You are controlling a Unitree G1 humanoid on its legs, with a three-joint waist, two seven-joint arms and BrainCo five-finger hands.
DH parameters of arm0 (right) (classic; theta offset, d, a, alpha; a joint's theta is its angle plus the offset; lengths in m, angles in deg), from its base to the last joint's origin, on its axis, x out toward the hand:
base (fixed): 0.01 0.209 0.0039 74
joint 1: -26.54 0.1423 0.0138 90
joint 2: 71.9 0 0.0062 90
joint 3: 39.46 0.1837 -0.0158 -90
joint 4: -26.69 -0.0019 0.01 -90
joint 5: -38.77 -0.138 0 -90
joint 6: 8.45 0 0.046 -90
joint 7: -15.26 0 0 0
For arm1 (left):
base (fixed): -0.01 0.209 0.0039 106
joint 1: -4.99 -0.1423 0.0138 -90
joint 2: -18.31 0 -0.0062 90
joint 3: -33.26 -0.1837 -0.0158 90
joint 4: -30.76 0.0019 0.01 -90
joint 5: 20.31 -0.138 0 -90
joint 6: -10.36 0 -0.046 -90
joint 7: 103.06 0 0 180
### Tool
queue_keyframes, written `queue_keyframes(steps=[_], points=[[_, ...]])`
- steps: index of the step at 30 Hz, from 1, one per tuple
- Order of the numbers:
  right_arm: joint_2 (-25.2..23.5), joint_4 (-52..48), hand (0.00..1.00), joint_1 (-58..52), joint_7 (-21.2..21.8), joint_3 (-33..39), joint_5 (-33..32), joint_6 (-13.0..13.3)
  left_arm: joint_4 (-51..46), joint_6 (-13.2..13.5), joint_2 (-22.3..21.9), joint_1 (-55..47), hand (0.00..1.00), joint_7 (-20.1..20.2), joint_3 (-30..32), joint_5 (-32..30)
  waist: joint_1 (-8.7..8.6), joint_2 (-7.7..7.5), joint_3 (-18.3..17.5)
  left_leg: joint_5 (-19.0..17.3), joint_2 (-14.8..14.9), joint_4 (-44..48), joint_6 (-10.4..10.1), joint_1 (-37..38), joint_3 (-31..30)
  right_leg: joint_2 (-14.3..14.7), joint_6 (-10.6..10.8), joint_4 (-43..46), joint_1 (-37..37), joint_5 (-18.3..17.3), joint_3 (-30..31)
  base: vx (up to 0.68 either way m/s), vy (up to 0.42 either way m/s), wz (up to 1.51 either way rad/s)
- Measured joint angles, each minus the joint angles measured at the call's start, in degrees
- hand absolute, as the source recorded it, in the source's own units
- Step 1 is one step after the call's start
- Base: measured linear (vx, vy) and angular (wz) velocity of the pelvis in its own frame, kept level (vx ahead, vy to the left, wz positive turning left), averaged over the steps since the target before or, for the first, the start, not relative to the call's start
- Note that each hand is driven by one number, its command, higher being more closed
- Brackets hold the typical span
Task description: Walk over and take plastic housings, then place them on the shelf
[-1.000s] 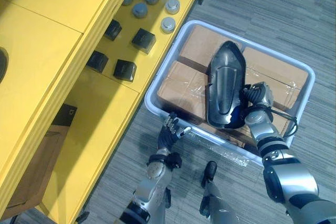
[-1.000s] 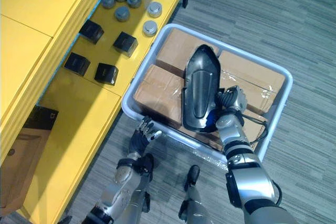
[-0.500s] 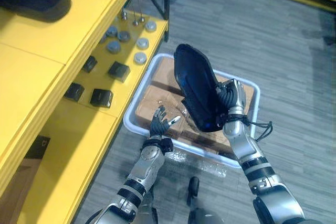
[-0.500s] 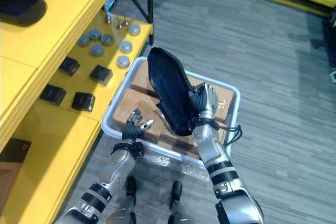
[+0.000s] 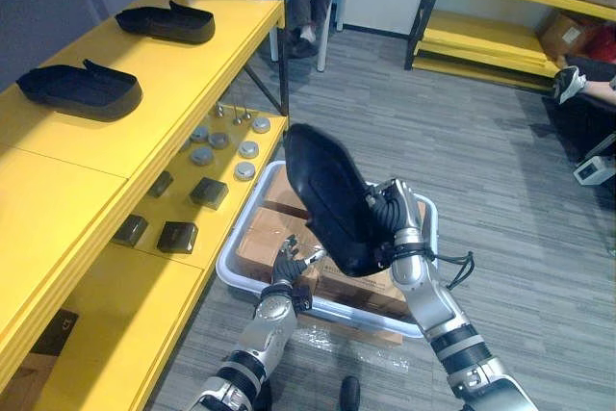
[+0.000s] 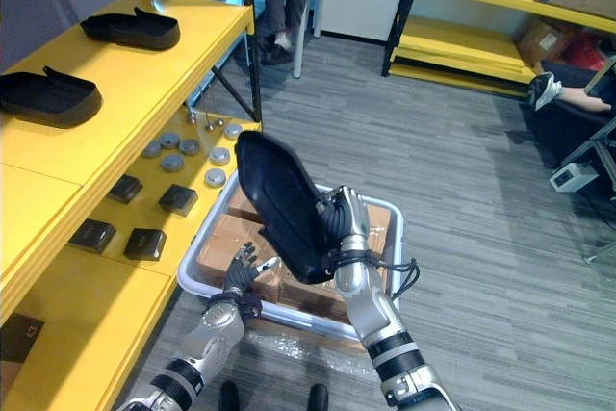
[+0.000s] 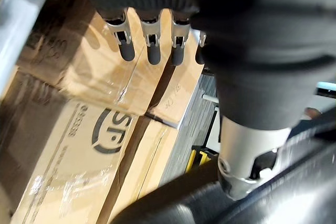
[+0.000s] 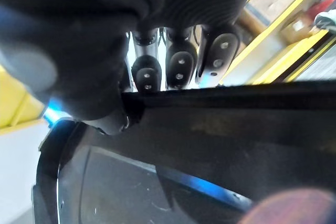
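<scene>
Slip risk: plastic housing (image 5: 332,201) hangs tilted above the white bin (image 5: 238,238), right hand (image 5: 399,220) clenched on one edge, left hand (image 5: 290,264) relaxed and empty over the bin's near rim, so it may twist loose before the shelf (image 5: 144,74) beside the bin.

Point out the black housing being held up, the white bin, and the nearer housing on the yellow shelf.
held housing (image 5: 325,197), left eye view, middle of its outer shell.
white bin (image 5: 243,228), left eye view, its left rim.
nearer shelf housing (image 5: 82,93), left eye view, its top.
</scene>
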Motion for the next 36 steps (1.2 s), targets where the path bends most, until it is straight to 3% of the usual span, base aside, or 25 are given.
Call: queue_keyframes(steps=[5,9,10,14,18,22,28,31,33,34,36], points=[[-3.39,-0.01,1.00,-0.86,0.39,-6.17,-0.22,0.91,0.36,0.51,-1.04,-0.11,0.00,0.24,-0.57,6.05,0.00,0.00,-1.26,-0.02,0.23,0.00,-0.05,0.29,0.65,0.21,-0.09,-0.01,-0.08,0.07,0.76,-0.03,0.042,-0.07],[-3.86,-0.01,1.00,-1.16,0.70,-7.85,-1.70,2.83,0.57,1.61,-0.68,-0.13,0.00,3.47,-0.38,16.10,0.06,-0.03,-2.62,-0.03,0.24,0.00,-0.06,0.31,0.73,0.21,-0.17,-0.03,-0.10,0.13,0.74,-0.01,0.058,-0.01],[-3.86,-0.01,1.00,-1.16,0.73,-7.95,-2.03,3.21,0.58,1.71,-0.57,-0.14,1.00,4.51,-0.36,18.17,0.06,-0.04,-2.83,-0.02,0.24,0.01,-0.05,0.31,0.73,0.21,-0.21,-0.03,-0.10,0.17,0.73,0.00,0.058,-0.01],[-3.76,-0.01,1.00,-1.23,1.31,-8.41,-2.72,5.32,0.61,3.02,-0.42,-0.78,1.00,10.78,-0.29,30.81,-0.15,-0.03,-4.16,-0.01,0.25,0.01,-0.03,0.34,0.73,0.21,-0.37,-0.05,-0.05,0.28,0.70,-0.01,0.057,0.00],[-3.68,-0.01,1.00,-1.23,1.54,-9.66,-2.64,6.04,0.60,4.65,-0.50,-1.56,1.00,11.29,-0.18,33.84,-0.29,-0.08,-4.35,-0.09,0.26,0.01,-0.12,1.09,0.55,0.21,-0.37,-0.06,0.77,0.26,0.55,-0.02,0.058,0.03],[-3.78,-0.46,1.00,-1.80,1.46,-10.30,-2.63,7.09,-0.01,8.27,-1.94,-2.35,1.00,9.98,3.22,34.93,-0.46,-0.18,-4.42,-0.16,0.27,0.01,-0.27,1.33,-0.42,0.21,-0.20,-0.06,1.55,-0.04,-0.44,-0.03,0.051,0.12],[-4.38,-6.68,1.00,-7.60,1.34,-9.92,-3.68,8.22,-11.11,9.36,-2.99,-8.98,1.00,7.62,8.97,28.14,0.00,-0.31,-4.74,-0.17,0.27,0.00,-0.30,2.19,-2.40,0.24,-0.56,0.00,3.45,-0.62,-2.38,-0.01,0.042,0.16],[-7.20,-7.08,1.00,-10.96,1.62,-9.99,-5.54,9.78,-21.35,9.40,-3.68,-16.98,1.00,7.44,13.56,24.12,0.38,-0.11,-5.87,-0.17,-0.07,0.01,-0.34,2.64,-5.35,0.41,-0.66,0.27,5.64,-1.82,-5.56,0.04,0.016,0.55],[-8.31,-6.93,1.00,-13.20,1.96,-10.08,-7.19,10.27,-24.91,9.40,-3.68,-20.04,1.00,7.44,14.99,21.13,1.98,-0.01,-5.88,-0.33,-0.56,1.00,-0.56,1.97,-9.14,0.29,-0.87,0.32,8.02,-2.94,-9.88,0.02,0.003,1.15],[-8.77,-6.81,1.00,-13.86,2.31,-10.05,-8.31,10.28,-27.38,9.40,-3.84,-21.18,1.00,7.46,16.07,19.32,2.67,0.06,-5.87,-1.19,-0.40,2.88,-0.42,-0.35,-8.92,-0.10,-0.97,0.33,9.03,-3.77,-14.28,0.01,-0.005,1.97],[-8.53,-6.67,1.00,-13.63,3.07,-10.01,-9.86,10.67,-30.30,9.42,-3.82,-21.46,1.00,7.47,17.84,14.91,3.23,0.51,-5.67,-3.45,2.23,8.37,1.77,-4.46,1.73,-1.29,-0.02,0.47,10.06,-5.71,-21.55,0.06,0.019,2.07]])
